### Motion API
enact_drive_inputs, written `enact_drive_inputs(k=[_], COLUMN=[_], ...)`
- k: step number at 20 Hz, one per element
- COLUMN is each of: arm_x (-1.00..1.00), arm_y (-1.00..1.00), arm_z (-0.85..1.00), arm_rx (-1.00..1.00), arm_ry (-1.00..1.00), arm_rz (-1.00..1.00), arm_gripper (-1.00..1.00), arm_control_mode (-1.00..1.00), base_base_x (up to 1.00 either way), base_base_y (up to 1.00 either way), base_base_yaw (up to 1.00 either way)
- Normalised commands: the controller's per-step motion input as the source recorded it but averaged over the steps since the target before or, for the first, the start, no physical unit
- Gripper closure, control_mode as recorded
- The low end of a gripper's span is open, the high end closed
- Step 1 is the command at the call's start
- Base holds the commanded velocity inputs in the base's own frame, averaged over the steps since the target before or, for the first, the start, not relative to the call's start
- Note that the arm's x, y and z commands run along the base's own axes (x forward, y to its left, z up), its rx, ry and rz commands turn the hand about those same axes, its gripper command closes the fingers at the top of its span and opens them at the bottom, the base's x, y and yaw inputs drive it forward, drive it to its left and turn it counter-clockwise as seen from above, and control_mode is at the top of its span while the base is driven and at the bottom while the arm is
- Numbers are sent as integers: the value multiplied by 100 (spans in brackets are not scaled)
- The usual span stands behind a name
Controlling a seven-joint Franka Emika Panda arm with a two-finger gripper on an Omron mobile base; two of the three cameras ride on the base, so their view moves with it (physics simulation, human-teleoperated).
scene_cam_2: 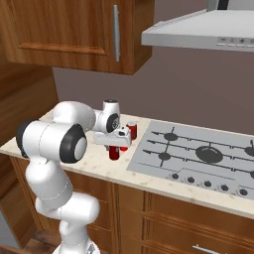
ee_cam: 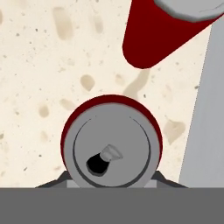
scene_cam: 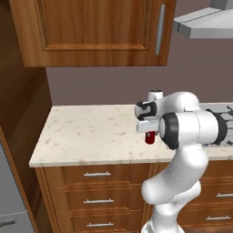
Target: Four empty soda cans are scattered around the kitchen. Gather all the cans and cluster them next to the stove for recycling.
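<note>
My gripper [scene_cam_2: 115, 145] points down at the counter and is shut on a red soda can [scene_cam_2: 114, 153], held upright by its sides just left of the stove [scene_cam_2: 198, 154]. From the hand view I look straight down on this can's silvery top [ee_cam: 111, 146], with my fingertips [ee_cam: 52, 182] at either side of it. A second soda can [scene_cam_2: 131, 130] stands upright on the counter a little farther back, close to the stove's left edge [ee_cam: 205, 109]. From the left, the held can [scene_cam: 149, 138] hangs under the gripper [scene_cam: 149, 132]; I cannot tell if it touches the counter.
The beige speckled counter [scene_cam: 86, 132] stretches wide to the left of the cans. A wooden wall cabinet [scene_cam: 91, 32] and the grey range hood [scene_cam_2: 198, 30] hang overhead. Drawers [scene_cam: 98, 174] run below the counter's front edge.
</note>
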Motion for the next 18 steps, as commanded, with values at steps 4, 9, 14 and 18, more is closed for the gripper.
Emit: enact_drive_inputs(k=[4, 9, 14, 18], arm_x=[0, 0, -5, -30], arm_y=[0, 0, 0, 0], arm_z=[0, 0, 3, 28], arm_rx=[0, 0, 0, 0], arm_ry=[0, 0, 0, -3], arm_rz=[0, 0, 0, -2], arm_gripper=[-100, -100, -100, -100], arm_control_mode=[-100, -100, -100, -100], base_base_x=[0, 0, 0, 0], base_base_y=[0, 0, 0, 0], base_base_yaw=[0, 0, 0, 0])
